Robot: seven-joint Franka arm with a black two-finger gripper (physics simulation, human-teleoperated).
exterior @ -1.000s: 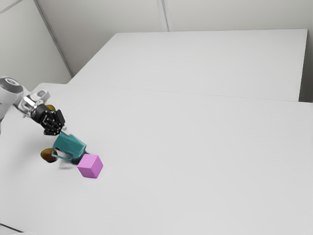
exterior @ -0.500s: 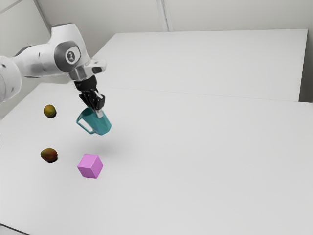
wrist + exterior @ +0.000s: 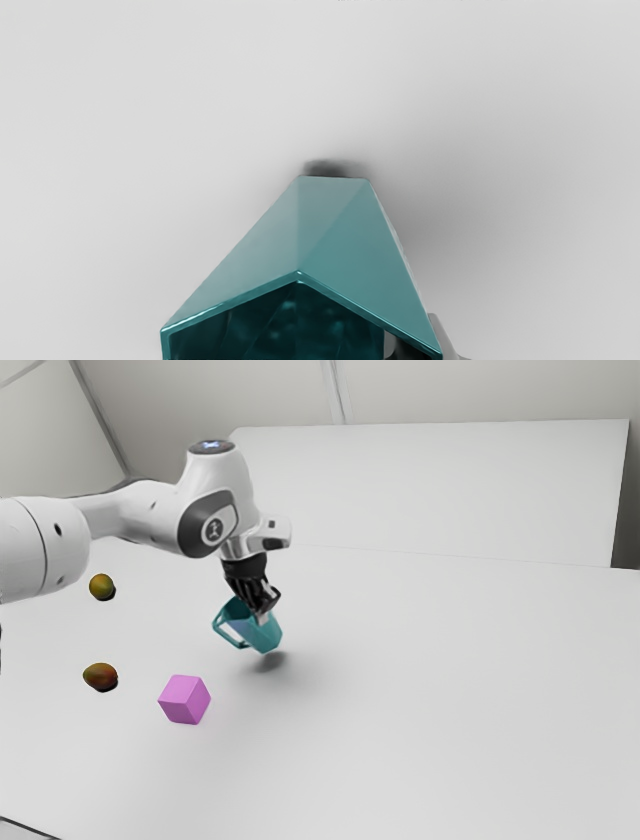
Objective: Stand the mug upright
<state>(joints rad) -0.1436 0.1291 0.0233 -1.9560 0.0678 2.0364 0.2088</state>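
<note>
Your gripper (image 3: 260, 615) is closed on the wall of the teal mug (image 3: 266, 636), one finger inside the rim and the other outside. You have the mug tilted, its mouth up toward the gripper and its handle toward the exterior view's left. Its base points down at the tabletop (image 3: 450, 710), where a dark shadow lies close by; it looks just clear of the surface, though you can't be certain of the gap. Toward the exterior view's left of the mug, you have the pink cube (image 3: 185, 700) and two roundish fruits (image 3: 101, 586), well apart from each other.
</note>
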